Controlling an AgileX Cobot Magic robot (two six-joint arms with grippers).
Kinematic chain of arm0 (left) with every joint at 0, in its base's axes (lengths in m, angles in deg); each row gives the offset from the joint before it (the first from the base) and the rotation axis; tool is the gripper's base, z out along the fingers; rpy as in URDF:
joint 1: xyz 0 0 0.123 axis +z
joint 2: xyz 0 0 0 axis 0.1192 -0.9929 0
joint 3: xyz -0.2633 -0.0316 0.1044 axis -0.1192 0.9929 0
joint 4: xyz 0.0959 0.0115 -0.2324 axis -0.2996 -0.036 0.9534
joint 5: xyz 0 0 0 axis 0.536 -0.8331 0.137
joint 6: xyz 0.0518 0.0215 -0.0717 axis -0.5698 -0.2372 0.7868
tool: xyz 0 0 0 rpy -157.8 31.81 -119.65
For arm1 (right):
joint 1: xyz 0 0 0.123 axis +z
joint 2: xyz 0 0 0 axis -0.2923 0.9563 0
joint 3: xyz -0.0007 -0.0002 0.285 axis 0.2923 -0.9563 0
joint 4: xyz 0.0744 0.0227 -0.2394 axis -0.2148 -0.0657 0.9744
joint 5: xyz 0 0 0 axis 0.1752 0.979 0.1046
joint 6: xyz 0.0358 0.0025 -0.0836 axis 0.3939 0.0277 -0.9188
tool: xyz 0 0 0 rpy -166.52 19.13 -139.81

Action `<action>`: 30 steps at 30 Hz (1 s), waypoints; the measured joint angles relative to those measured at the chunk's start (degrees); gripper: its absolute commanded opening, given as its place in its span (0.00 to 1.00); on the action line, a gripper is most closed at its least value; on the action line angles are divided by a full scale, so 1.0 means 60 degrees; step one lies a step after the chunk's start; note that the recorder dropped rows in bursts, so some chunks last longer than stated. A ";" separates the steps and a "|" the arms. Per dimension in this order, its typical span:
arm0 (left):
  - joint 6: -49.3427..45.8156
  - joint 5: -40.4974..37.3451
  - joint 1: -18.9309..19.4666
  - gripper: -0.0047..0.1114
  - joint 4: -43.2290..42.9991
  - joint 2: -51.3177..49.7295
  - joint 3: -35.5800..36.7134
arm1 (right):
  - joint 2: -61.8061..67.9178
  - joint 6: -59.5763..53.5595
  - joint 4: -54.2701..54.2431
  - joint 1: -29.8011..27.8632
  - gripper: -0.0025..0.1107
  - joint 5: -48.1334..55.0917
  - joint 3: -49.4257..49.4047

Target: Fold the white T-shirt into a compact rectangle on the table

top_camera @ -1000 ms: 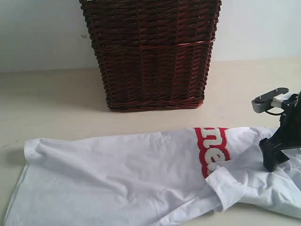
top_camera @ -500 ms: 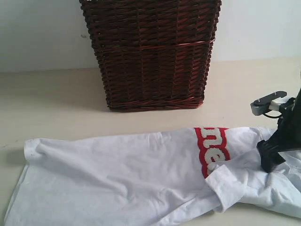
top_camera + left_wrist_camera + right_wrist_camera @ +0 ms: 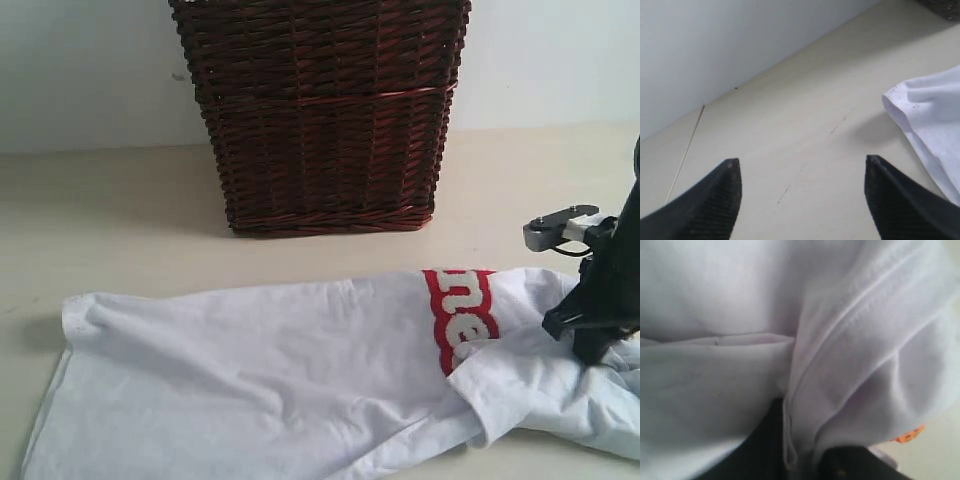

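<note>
While the left gripper [image 3: 801, 162] is held wide open over the bare table [image 3: 790, 100], with nothing between its dark, ribbed fingertips, the white T-shirt [image 3: 260, 370] is seen spread in a long band across the near part of that table, in front of the wicker basket [image 3: 320, 110]. Set against a second earlier, the shirt's left corner is found drawn slightly rightward, and the red-outlined lettering [image 3: 462, 318] is shifted the same way. The cause is judged to lie at the right end: the right gripper [image 3: 593, 348], previously poised with its jaws apart just above the cloth, is now pressed down and closed narrowly on a stitched fold of the shirt, near the small orange neck tag [image 3: 910, 434]. A grasp is thus taken as made, so that the collar end may next be dragged rightward along the table; no fold toward a rectangle is yet completed. The cloth is shown as soft, thin and matt, rumpled into rounded ridges and a loose flap at the right, while the table is smooth and pale and the basket stiff, dark and tightly woven.
</note>
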 measured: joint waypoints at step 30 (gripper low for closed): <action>0.0000 0.0000 0.0000 0.62 0.0000 0.0000 0.0000 | -0.0238 -0.1711 0.0936 -0.1966 0.41 0.0099 -0.0116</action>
